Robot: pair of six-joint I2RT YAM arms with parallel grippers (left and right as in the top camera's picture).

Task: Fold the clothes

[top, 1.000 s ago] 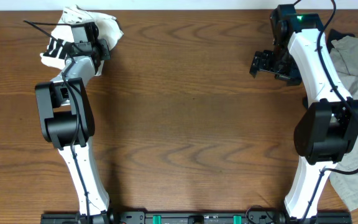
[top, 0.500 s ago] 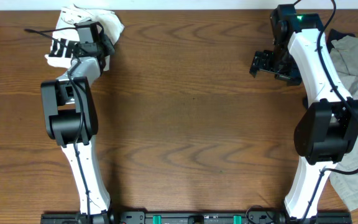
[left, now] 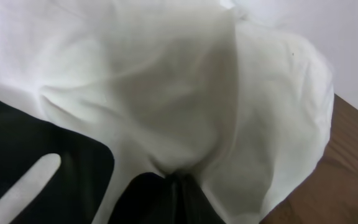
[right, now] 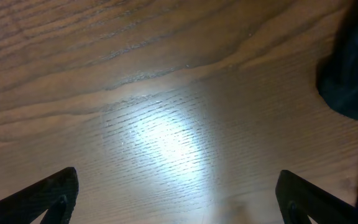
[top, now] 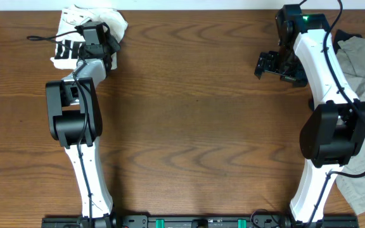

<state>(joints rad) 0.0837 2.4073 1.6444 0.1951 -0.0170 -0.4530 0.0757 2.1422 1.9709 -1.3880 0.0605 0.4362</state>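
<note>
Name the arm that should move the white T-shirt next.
Left. Its jaws are shut on the white T-shirt at the table's far left corner; the right arm's jaws stand open over bare wood, far from it.

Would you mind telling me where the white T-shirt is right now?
Overhead, the white T-shirt lies bunched at the table's far-left corner, pinched by the shut left pincer.

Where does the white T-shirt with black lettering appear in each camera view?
Overhead: the T-shirt lies bunched at top left.
Left wrist: it fills nearly the whole frame, pinched by the left gripper at bottom centre.
Right wrist: not in it; mostly wooden table.
Shared landmark: the black lettering, overhead at the bundle's left, lower left in the left wrist view.
</note>
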